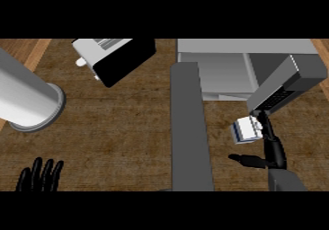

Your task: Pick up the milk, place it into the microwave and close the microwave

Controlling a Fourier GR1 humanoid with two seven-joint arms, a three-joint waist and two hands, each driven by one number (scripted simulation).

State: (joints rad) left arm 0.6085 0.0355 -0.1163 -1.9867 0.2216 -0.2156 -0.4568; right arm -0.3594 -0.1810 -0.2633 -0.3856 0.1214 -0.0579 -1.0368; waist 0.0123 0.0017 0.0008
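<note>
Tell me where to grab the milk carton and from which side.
Grip the milk carton across its flat side walls, coming from its right, probably. The right hand already reaches it from that side, and the open microwave lies just beyond.

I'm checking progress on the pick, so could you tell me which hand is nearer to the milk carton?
Right. The right hand is at the milk carton, fingers reaching its right side, beside the microwave. The left hand rests open at the view's lower left, far across the counter.

Milk (245, 130) in plain view (beside right hand (273, 150)).
</note>
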